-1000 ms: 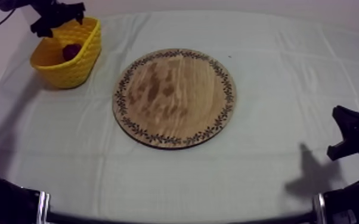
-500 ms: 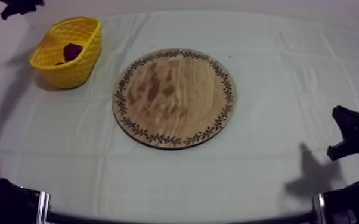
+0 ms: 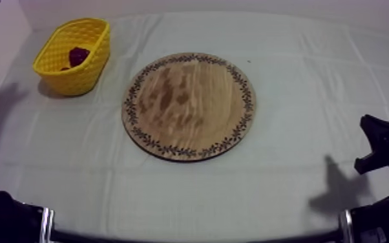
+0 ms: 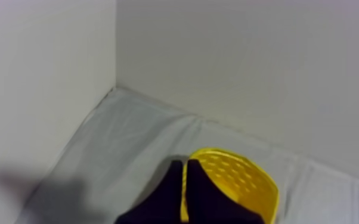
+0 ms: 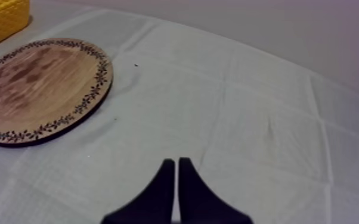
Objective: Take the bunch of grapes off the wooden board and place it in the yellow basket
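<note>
The dark bunch of grapes [image 3: 77, 55] lies inside the yellow basket [image 3: 91, 60] at the table's far left. The round wooden board [image 3: 189, 105] with its patterned rim sits bare in the middle. My left gripper [image 4: 182, 164] is shut on nothing, its fingers together as a narrow wedge, high above the basket [image 4: 235, 179] near the wall corner. My right gripper [image 5: 176, 162] is also shut with nothing in it, low over the cloth to the right of the board [image 5: 39, 89]; in the top view it rests at the right edge [image 3: 379, 146].
A grey-white cloth [image 3: 287, 187] covers the table. Walls rise behind the table and at its left [image 4: 45, 89]. The basket's corner [image 5: 0, 21] stands beyond the board in the right wrist view.
My left gripper has lifted away from over the basket toward the far left corner and has closed its fingers. The grapes stay in the basket. The right arm has not moved.
</note>
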